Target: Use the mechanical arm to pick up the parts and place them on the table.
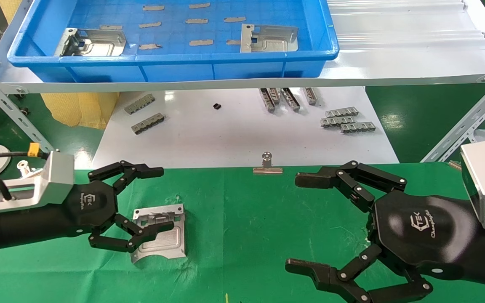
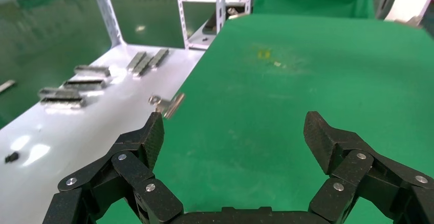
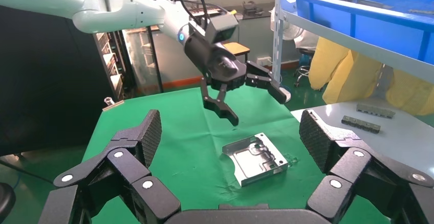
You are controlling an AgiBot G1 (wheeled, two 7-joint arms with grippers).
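left black jointed-finger gripper (image 1: 139, 208) hovering jaws apart above silver stamped sheet-metal plate (image 1: 159, 232) lying flat toward green cloth table's (image 1: 242, 219) left edge | lower finger could snag, dragging it | right black gripper (image 1: 316, 223) idling, splayed, right edge

Bright, even overhead light — glare patches on the white sheet (image 1: 242, 134), soft shadows on the counter (image 1: 242, 235); left wrist background slightly blurred.

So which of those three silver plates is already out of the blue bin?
The plate lying flat on the green table, below the open left gripper. The other two lie inside the bin.
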